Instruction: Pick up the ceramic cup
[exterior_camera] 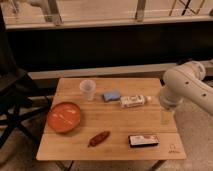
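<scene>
The ceramic cup (87,89) is small, pale and handleless. It stands upright at the back left of the wooden table (125,125). My white arm (182,90) reaches in from the right. My gripper (166,118) hangs below it over the table's right edge, far to the right of the cup and apart from it.
A wide orange bowl (64,117) sits front left of the cup. A blue sponge (111,95) and a lying white bottle (133,101) are at the middle back. A reddish-brown item (99,138) and a dark flat packet (143,140) lie near the front edge. A black chair (12,100) stands left.
</scene>
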